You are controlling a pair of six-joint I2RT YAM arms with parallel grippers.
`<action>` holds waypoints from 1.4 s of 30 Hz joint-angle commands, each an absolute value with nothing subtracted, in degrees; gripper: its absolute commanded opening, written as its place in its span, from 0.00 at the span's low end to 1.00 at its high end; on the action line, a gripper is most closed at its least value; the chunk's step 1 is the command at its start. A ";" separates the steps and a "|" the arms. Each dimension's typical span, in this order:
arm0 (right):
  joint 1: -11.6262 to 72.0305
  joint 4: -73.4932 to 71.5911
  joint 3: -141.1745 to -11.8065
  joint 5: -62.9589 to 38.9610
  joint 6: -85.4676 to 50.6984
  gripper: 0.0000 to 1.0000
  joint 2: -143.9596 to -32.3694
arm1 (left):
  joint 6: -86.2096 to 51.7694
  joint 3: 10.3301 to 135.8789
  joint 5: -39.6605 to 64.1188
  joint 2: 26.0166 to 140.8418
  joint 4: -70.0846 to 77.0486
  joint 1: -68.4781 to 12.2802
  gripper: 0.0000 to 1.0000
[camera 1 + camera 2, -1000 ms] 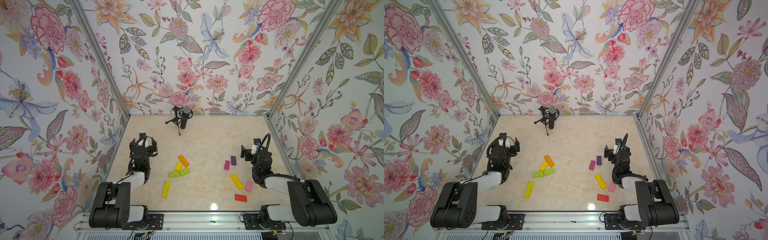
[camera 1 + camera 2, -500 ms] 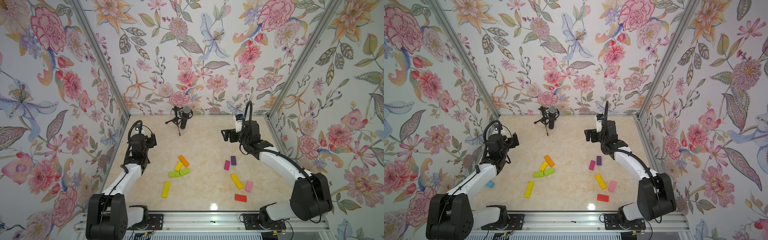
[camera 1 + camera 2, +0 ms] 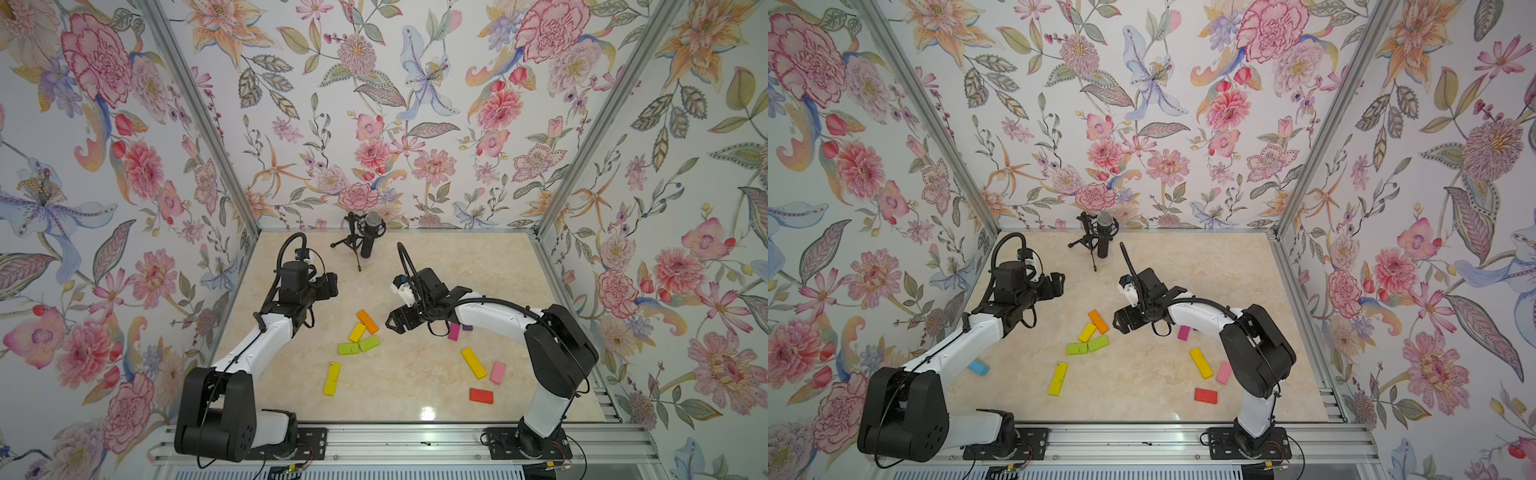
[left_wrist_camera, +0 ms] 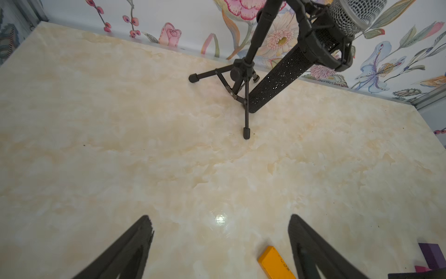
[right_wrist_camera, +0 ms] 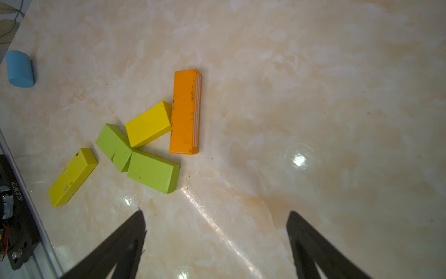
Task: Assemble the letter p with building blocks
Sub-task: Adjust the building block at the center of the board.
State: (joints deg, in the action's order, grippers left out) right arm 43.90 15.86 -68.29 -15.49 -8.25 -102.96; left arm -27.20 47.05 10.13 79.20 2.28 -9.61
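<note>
Floral wallpaper [image 3: 374, 104] closes in a glossy, cream marble-look table [image 3: 419, 266], and the building blocks lie flat and scattered across its near half, none yet forming a p. Near the centre an orange bar [image 3: 367, 321] touches a short yellow block [image 3: 357, 332], which crowds against two lime green blocks [image 3: 348, 348] meeting at an angle. A long yellow bar [image 3: 332, 378] lies alone, nearer. To the right sit a magenta block [image 3: 454, 331] and a purple block [image 4: 432, 253] beside the right arm [image 3: 490, 309], then a second yellow bar [image 3: 473, 363], a pink block [image 3: 497, 372] and a red block [image 3: 481, 395]. They look light, rigid and apt to slide on the polished top, so I would pinch each across its narrow width at mid-length. The right gripper [image 5: 215, 213] hovers just right of the orange bar, jaws spread wide and empty. The left gripper [image 4: 220, 217], equally agape and empty, hangs over bare table farther back. The cluster leaves little finger room on the orange bar's left. A microphone [image 3: 368, 237] stands at the far edge and a blue piece [image 3: 978, 367] lies at the left, both well apart from the cluster.
</note>
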 commanded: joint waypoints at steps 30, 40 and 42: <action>50.89 5.10 -72.76 -5.02 3.07 0.72 -112.37 | -38.58 53.17 21.12 98.30 0.43 -17.71 0.67; 52.21 5.53 -76.24 -3.13 5.28 0.67 -116.04 | -37.96 52.91 19.82 99.36 -0.87 -18.70 0.65; 52.96 7.23 -77.36 -0.75 6.04 0.66 -116.78 | -37.88 52.91 20.02 100.01 -0.89 -18.81 0.64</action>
